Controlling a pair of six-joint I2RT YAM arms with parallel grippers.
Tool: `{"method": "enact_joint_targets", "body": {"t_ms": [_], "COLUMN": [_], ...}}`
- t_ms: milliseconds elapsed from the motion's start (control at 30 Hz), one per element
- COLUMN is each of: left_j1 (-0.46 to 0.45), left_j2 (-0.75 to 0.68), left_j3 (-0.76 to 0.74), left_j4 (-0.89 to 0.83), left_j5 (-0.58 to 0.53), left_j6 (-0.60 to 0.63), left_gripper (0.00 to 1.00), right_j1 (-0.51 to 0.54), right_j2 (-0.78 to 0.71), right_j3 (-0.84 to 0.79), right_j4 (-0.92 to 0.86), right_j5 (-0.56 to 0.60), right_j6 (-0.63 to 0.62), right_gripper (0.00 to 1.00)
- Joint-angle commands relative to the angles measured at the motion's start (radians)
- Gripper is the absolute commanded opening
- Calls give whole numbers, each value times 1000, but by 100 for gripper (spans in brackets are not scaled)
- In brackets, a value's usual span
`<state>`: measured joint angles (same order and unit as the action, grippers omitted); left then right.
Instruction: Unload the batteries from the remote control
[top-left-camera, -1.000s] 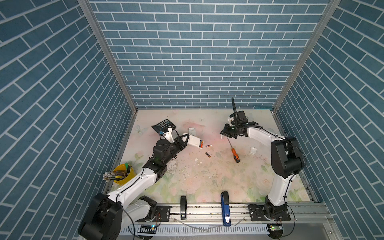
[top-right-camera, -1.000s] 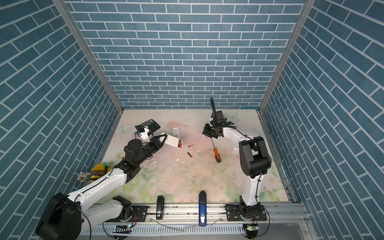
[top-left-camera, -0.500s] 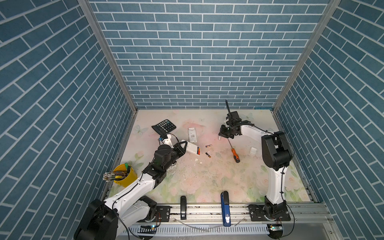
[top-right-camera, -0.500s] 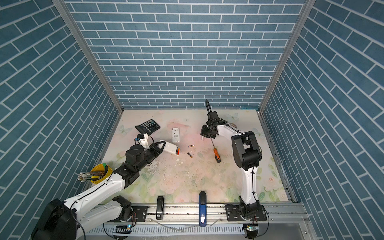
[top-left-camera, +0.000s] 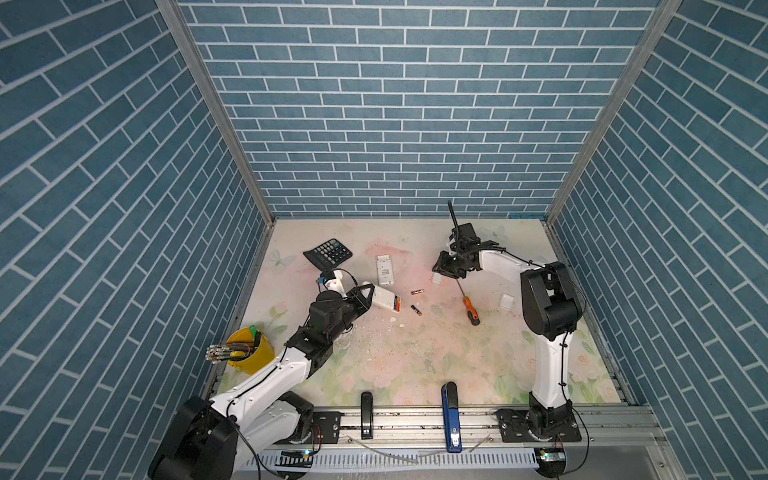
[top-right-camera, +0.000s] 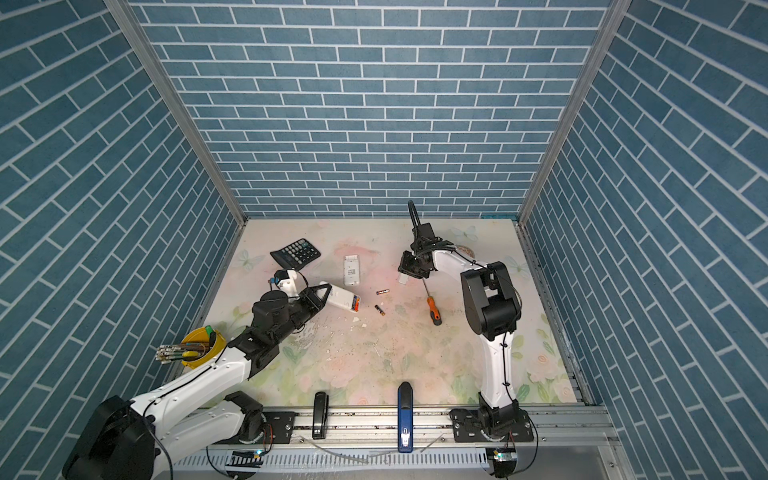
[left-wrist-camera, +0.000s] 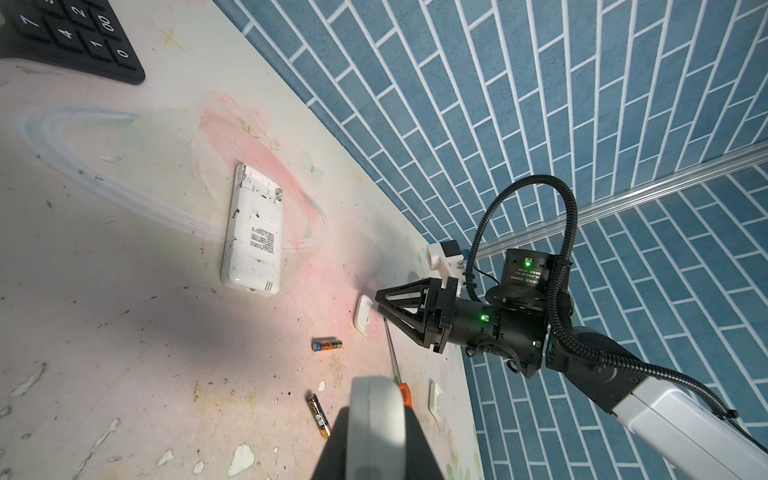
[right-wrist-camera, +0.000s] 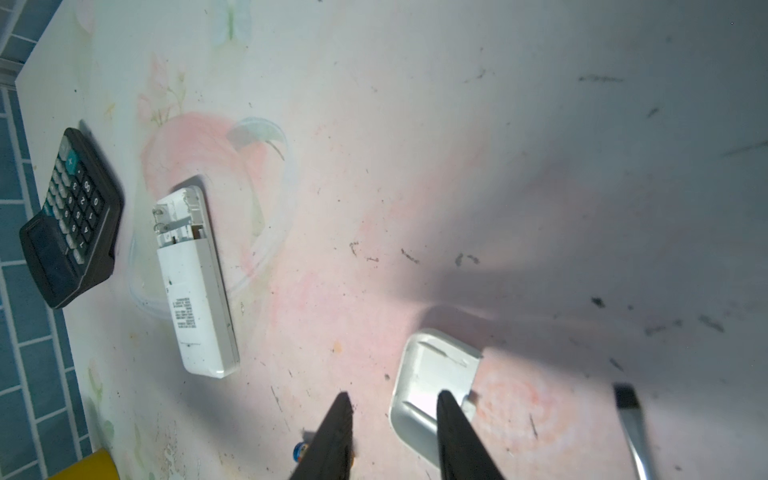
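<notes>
My left gripper (top-left-camera: 368, 295) is shut on a white remote control (top-left-camera: 384, 297), held well above the table; in the left wrist view the remote control (left-wrist-camera: 376, 419) sits between the fingers. An orange battery end (top-left-camera: 397, 304) shows at its open end. Two loose batteries (top-left-camera: 417, 292) (top-left-camera: 416, 310) lie on the table in both top views. My right gripper (right-wrist-camera: 392, 399) is open, low over a white battery cover (right-wrist-camera: 432, 374) that lies flat beside one finger.
A second white remote (top-left-camera: 385, 270) lies with its compartment open. An orange-handled screwdriver (top-left-camera: 469, 307) and another white cover (top-left-camera: 505, 302) lie right of centre. A black calculator (top-left-camera: 328, 252) is at the back left, a yellow cup (top-left-camera: 249, 349) at the left edge.
The right jaws have opened and the arm has shifted a little left; the white cover now lies on the table below them. The left gripper has drawn the remote slightly nearer.
</notes>
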<state>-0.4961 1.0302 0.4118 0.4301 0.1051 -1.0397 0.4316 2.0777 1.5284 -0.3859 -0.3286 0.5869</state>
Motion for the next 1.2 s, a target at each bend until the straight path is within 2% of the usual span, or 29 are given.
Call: {"method": "enact_joint_targets", "body": {"t_ms": [0,100,200,267,333,533,733,833,933,1033,1167], "left_j1": [-5,-6,-6,-6,-6,-7,-6,-7,-7,-6,-6], "left_j2": [23,55,80,93,104,169,204,197,185,180,164], "left_j3": [21,62,88,97,110,168,171,176,167,150,110], "left_j4": [-18,-66,-70,-61,-53,-9,90,94,117,168,253], "left_j5": [3,21,38,50,67,171,216,220,204,176,114], "left_j6": [-14,-20,-23,-28,-33,-35,-56,-56,-56,-56,-56], "left_gripper": [0,0,0,0,0,0,0,0,0,0,0], "right_j1": [25,60,130,185,219,258,283,295,298,299,294], "right_j2": [-144,-248,-354,-423,-480,-548,-535,-516,-495,-510,-588], "right_j3": [17,4,-30,-76,-124,-187,-179,-173,-160,-183,-274], "right_j4": [-68,-168,-245,-251,-229,-179,-233,-244,-241,-194,-58], "right_j5": [-17,-8,13,35,26,-135,-154,-150,-109,-99,-60], "right_j6": [-133,-298,-483,-572,-608,-650,-699,-706,-640,-520,-281], "right_gripper": [36,40,53,58,62,68,72,72,71,70,68]}}
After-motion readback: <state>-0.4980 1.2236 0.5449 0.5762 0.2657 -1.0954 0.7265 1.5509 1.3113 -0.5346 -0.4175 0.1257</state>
